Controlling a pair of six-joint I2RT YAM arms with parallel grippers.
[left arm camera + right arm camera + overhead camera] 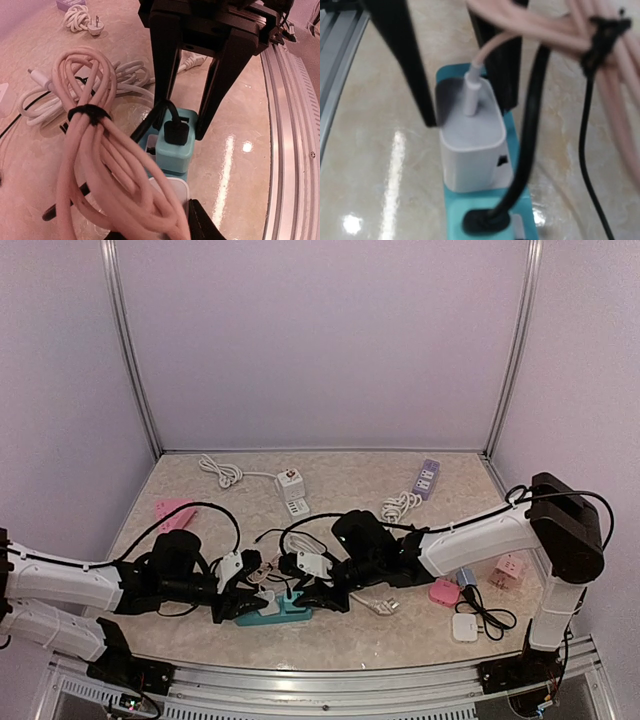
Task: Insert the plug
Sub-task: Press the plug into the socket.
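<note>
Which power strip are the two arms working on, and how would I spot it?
Look at the near edge of the table, midway between the left arm and the right arm. There lies the teal power strip, the only teal one, carrying a white charger cube and a teal one with a black cable.

teal charger cube with black cable on teal strip (pixel 172 152) between 2 fingers (pixel 162 60), pink cable bundle (pixel 100 160) alongside

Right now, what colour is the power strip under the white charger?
Teal power strip, best seen in the right wrist view.
</note>
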